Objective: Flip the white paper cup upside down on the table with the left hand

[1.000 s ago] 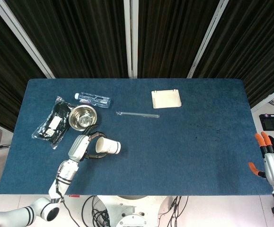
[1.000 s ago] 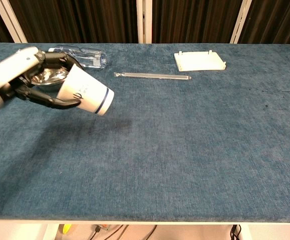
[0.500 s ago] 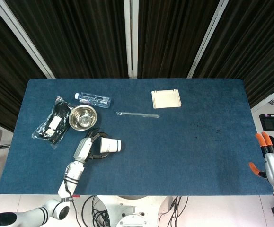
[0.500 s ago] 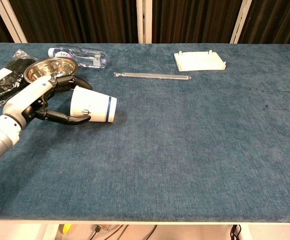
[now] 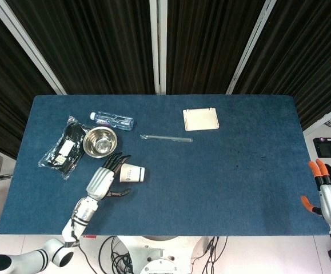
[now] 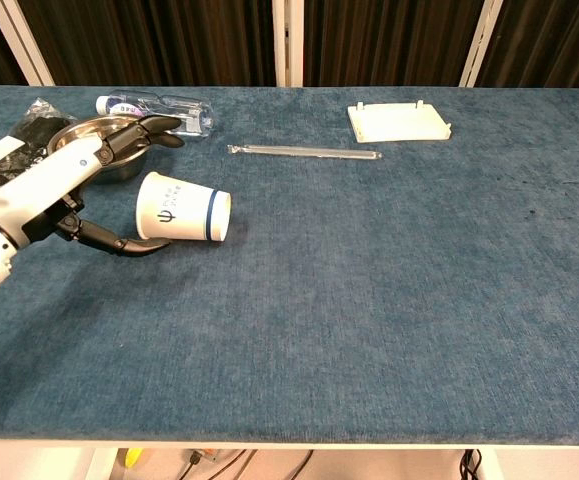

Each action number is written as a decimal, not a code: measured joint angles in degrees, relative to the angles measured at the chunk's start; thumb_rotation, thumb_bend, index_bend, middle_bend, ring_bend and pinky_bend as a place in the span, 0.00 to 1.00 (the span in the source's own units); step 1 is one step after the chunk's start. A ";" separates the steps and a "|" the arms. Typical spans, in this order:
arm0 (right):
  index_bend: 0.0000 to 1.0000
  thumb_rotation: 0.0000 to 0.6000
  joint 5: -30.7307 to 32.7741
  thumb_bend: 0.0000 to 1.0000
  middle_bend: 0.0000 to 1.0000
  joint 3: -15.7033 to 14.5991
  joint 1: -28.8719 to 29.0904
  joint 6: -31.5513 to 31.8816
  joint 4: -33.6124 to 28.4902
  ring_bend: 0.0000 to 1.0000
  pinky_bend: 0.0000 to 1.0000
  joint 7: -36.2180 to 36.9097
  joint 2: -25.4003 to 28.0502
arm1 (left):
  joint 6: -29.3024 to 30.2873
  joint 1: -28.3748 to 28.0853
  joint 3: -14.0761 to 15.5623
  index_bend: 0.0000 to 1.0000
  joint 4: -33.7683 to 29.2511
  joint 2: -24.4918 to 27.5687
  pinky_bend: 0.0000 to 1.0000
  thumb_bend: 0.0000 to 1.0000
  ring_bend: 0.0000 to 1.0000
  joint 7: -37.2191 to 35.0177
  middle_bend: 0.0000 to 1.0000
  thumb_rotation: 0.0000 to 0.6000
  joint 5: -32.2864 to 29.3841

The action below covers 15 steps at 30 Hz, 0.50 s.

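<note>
The white paper cup [image 5: 132, 173] [image 6: 183, 212], with a blue band near one end, lies on its side on the blue table [image 5: 222, 171], just in front of the steel bowl. My left hand [image 5: 103, 180] [image 6: 64, 190] sits at the cup's left end with its fingers spread apart. The upper fingers reach out in front of the bowl, and the thumb curves under the cup's near side; none of them grips the cup. My right hand [image 5: 327, 191] hangs off the table's right edge, fingers apart and holding nothing.
A steel bowl [image 5: 100, 141] [image 6: 109, 148], a water bottle [image 5: 113, 120] lying down and a black packet [image 5: 62, 149] crowd the back left. A clear rod [image 5: 166, 137] [image 6: 305, 152] and a flat beige lid [image 5: 200, 119] [image 6: 397, 121] lie further back.
The left hand lowered the cup from the air onto the table and spread its fingers off it. The cup now rests on its side. The right hand has not moved.
</note>
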 measured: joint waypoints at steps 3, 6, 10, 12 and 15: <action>0.00 1.00 -0.03 0.21 0.00 -0.10 0.05 -0.15 0.01 0.00 0.00 -0.21 -0.13 | -0.13 -0.69 0.29 0.14 -2.35 1.49 0.04 0.19 0.00 9.98 0.15 1.00 1.40; 0.00 1.00 0.15 0.21 0.00 -0.16 0.17 -0.57 -0.44 0.00 0.00 -0.59 0.04 | -1.99 -1.75 0.26 0.17 -5.59 2.87 0.04 0.19 0.00 21.28 0.19 1.00 1.79; 0.00 1.00 0.17 0.21 0.00 0.02 0.17 -0.26 -0.92 0.00 0.00 -0.51 0.34 | -6.66 -3.60 -0.46 0.21 -10.75 4.25 0.04 0.19 0.00 35.51 0.26 1.00 0.70; 0.00 1.00 0.34 0.22 0.00 0.13 0.11 -0.08 -0.84 0.00 0.00 -0.61 0.35 | -9.40 -4.68 -1.13 0.22 -13.08 4.63 0.04 0.19 0.00 42.14 0.26 1.00 -0.50; 0.00 1.00 0.71 0.23 0.00 0.32 0.02 0.10 -0.57 0.00 0.00 -0.79 0.31 | -13.05 -6.03 -2.25 0.24 -15.92 4.98 0.04 0.19 0.00 50.02 0.26 1.00 -3.26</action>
